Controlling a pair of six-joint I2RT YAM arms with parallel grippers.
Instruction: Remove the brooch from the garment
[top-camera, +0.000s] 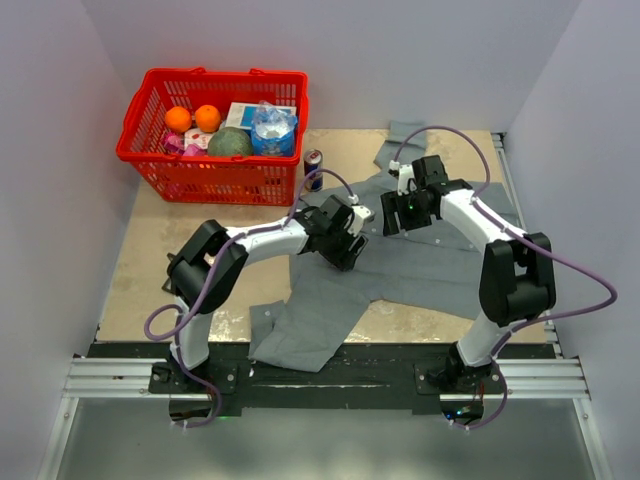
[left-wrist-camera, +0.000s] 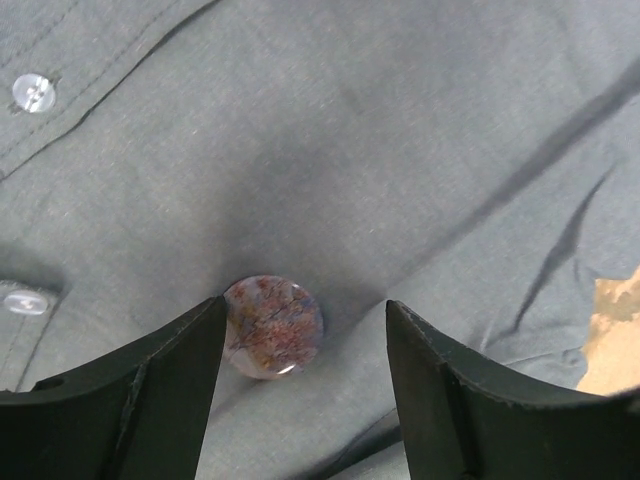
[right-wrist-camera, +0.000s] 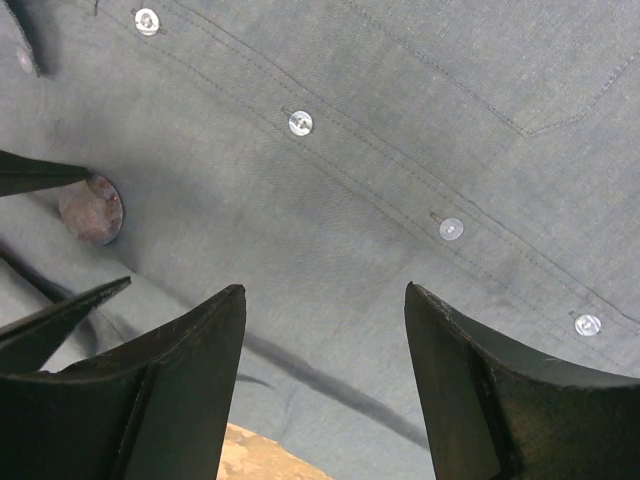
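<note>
Left gripper (left-wrist-camera: 305, 325) fingers sit nearest the lens, jaws apart and straddling the brooch (left-wrist-camera: 272, 327). One finger is at the brooch's edge, touching or nearly so. The other stands clear of the brooch with bare cloth between. Nothing is clamped.

The brooch lies flat on the shirt (left-wrist-camera: 420, 140), apparently not yet detached. The button (right-wrist-camera: 300, 123) row runs just beside the brooch. The shirt is spread on the table (top-camera: 150, 250), likely so the brooch faces up for a straight pinch.

Right gripper (right-wrist-camera: 325, 300) sits near the brooch, jaws also wide and empty, low over the cloth. It is not touching the cloth. Probable purpose: pin the shirt down while the left gripper pulls the brooch.
</note>
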